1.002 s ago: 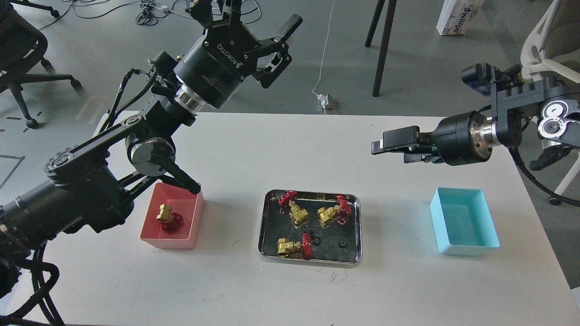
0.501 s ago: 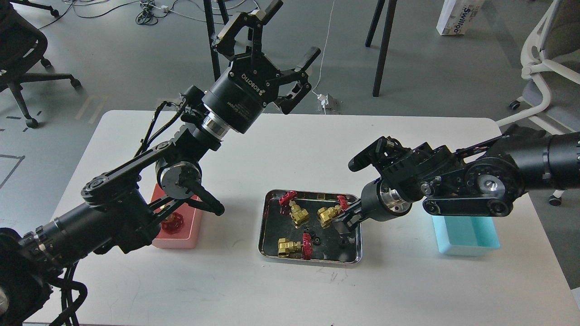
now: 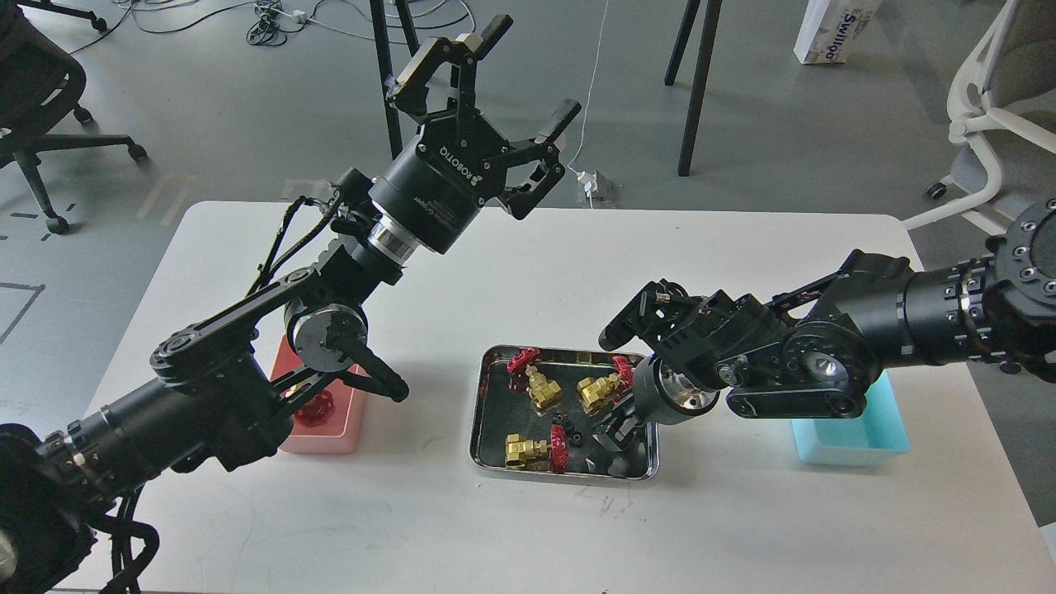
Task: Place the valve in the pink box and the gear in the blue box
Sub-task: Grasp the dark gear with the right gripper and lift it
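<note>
Three brass valves with red handwheels lie in the steel tray (image 3: 481, 412): one at the back left (image 3: 538, 388), one at the back right (image 3: 596, 391), one at the front (image 3: 528, 450). Two small black gears (image 3: 571, 434) lie between them. My right gripper (image 3: 612, 441) reaches down into the tray's front right corner; its dark fingers cannot be told apart. My left gripper (image 3: 521, 76) is open and empty, held high above the table's back edge. The pink box (image 3: 334, 431) is mostly hidden by my left arm; a valve's red handwheel (image 3: 316, 409) shows inside. The blue box (image 3: 850, 441) is partly covered by my right arm.
The white table (image 3: 528, 528) carries the boxes and the tray. Office chairs stand at the far left (image 3: 41, 91) and the far right (image 3: 990, 99). Black stand legs (image 3: 697, 82) and cables are on the floor behind the table.
My right arm has swung left and down from above the table's right side into the tray's front right corner. My left arm moved down a little, then nearly stopped.
</note>
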